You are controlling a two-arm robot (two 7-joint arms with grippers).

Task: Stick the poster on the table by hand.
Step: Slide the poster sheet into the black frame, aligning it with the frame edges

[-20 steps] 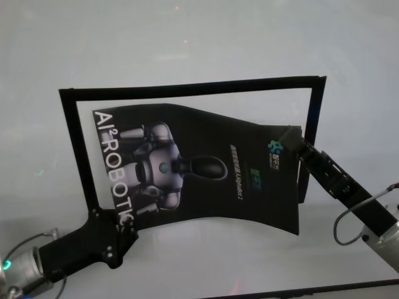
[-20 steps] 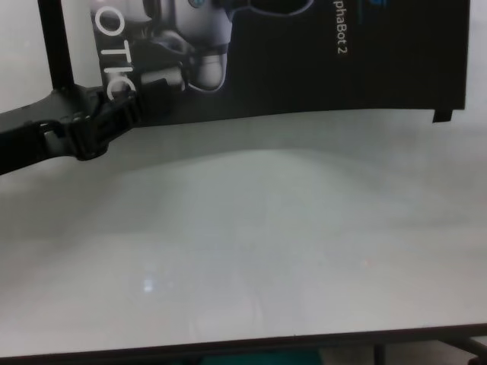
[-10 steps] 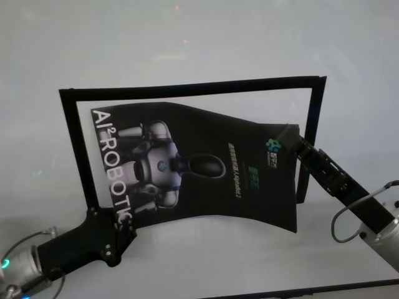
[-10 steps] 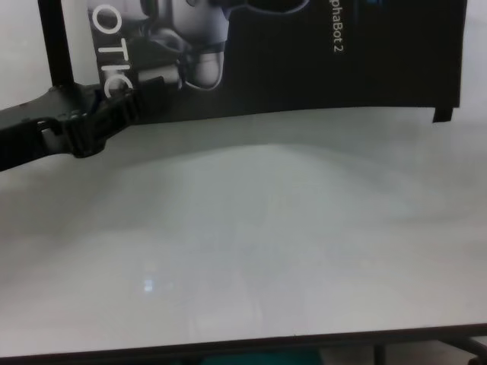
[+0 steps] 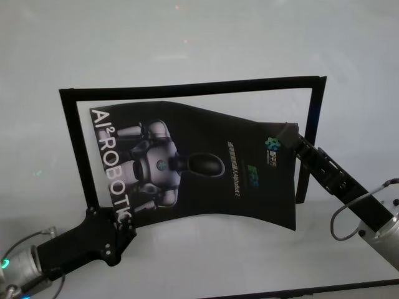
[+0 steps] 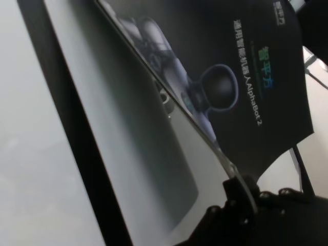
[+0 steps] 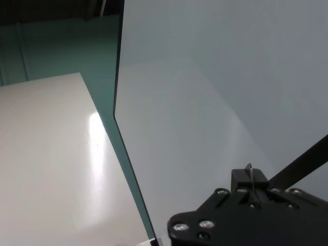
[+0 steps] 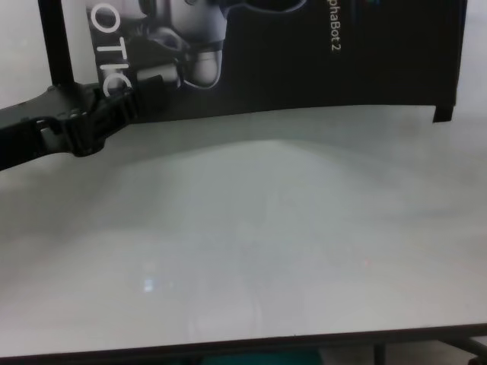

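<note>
Both black blocky hands, left [image 5: 118, 232] & right [image 5: 290, 136], pinch opposite corners of glossy black robot-picture poster [image 5: 199, 165], long axis betw. them, above white table [image 5: 199, 50].

**White table, black frame**

The table [image 5: 206, 43] is wide, smooth and pale grey-white, with a thin dark near edge. Narrow black strips [image 5: 187, 88] lie flat on it, outlining three sides of a rectangle.
</note>
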